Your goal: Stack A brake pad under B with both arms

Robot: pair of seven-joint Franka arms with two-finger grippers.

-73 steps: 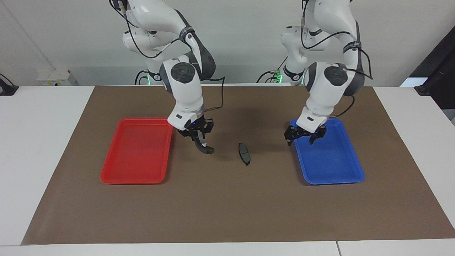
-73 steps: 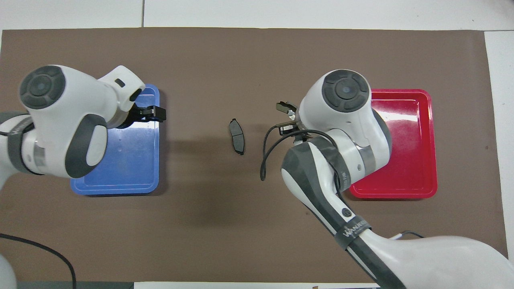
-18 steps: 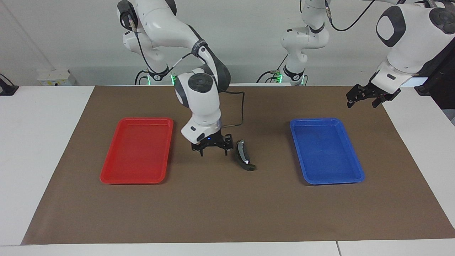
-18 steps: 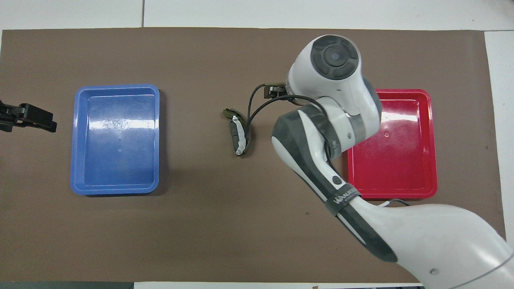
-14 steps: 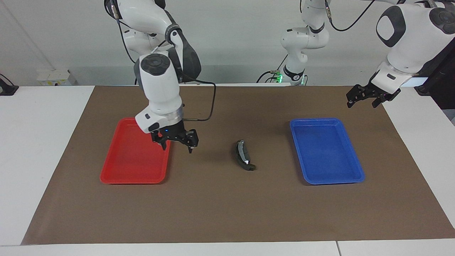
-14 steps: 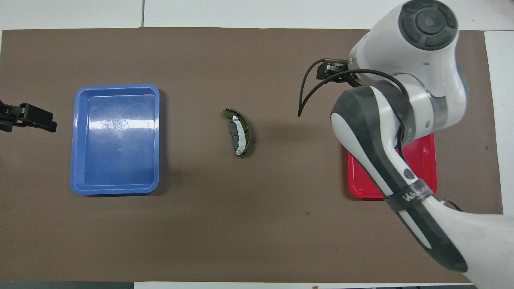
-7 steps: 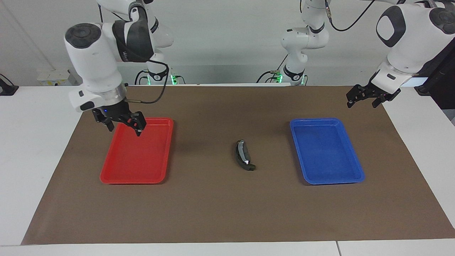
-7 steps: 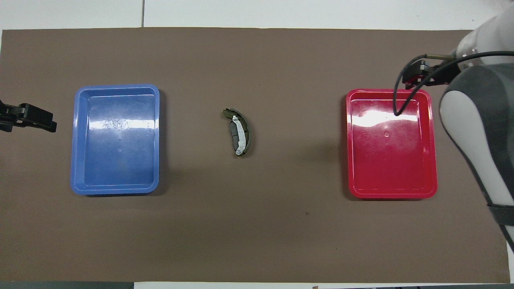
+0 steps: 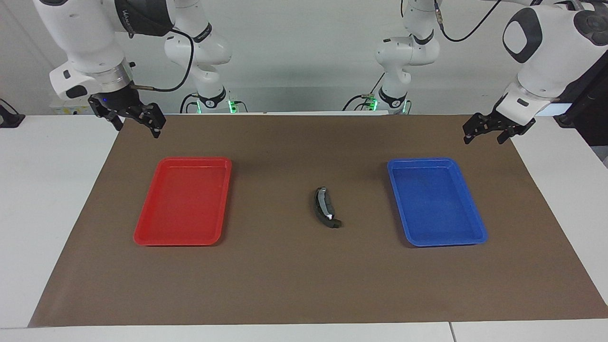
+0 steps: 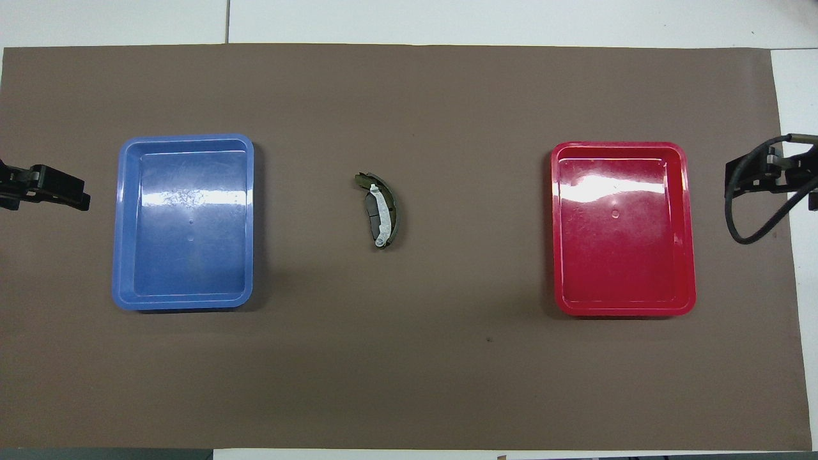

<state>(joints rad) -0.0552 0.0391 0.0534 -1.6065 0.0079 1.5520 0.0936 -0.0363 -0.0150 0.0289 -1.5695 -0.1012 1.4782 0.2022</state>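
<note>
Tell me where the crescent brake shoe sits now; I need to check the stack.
The crescent brake shoe lies on the short pad at mid-mat, between the red tray and the blue tray.

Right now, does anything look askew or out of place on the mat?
Nothing stands out. B lies on the pad mid-mat, between the empty blue tray and red tray. Both grippers, left and right, hang open, holding nothing.
</note>
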